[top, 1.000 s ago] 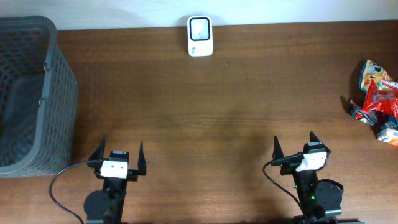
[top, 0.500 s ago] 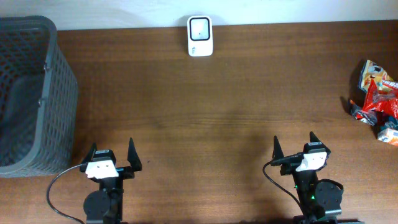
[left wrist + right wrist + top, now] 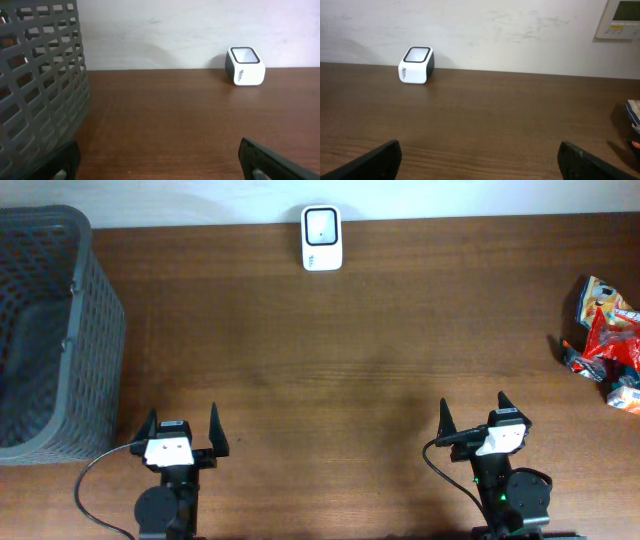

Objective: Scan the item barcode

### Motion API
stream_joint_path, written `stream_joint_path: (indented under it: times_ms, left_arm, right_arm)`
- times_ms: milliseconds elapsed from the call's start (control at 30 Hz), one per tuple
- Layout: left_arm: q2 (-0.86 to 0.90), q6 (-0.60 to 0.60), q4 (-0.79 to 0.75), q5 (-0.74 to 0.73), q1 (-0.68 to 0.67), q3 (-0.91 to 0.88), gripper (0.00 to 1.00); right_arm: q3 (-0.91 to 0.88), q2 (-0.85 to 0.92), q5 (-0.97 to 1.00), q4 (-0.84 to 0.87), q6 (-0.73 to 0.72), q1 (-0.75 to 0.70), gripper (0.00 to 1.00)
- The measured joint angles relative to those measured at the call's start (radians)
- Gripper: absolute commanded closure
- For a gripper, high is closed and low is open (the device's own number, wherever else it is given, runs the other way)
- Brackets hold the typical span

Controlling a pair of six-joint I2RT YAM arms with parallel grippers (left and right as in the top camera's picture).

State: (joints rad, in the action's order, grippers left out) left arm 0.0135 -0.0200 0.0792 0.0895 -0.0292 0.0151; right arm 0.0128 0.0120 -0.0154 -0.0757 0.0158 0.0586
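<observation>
Overhead view, left gripper (image 3: 182, 423) and right gripper (image 3: 472, 410) low at the near edge of the table (image 3: 350, 370), both aimed at the far edge, jaws spread wide, empty, barcode scanner (image 3: 321, 237) and snack packets (image 3: 605, 340) well apart.

A small white scanner (image 3: 321, 238), its dark-framed window facing up, stands at the middle of the far edge of the table (image 3: 350, 370). Crinkled red and orange snack packets (image 3: 607, 342) lie heaped at the table's right edge, well apart from it
</observation>
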Motion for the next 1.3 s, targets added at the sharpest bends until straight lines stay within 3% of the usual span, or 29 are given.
stream_joint_path:
  times_ms: [1300]
  left_arm:
    - [0.0, -0.018, 0.0, -0.008, 0.0, 0.0, 0.01]
  right_arm:
    - [0.0, 0.0, 0.0, 0.0, 0.0, 0.0, 0.02]
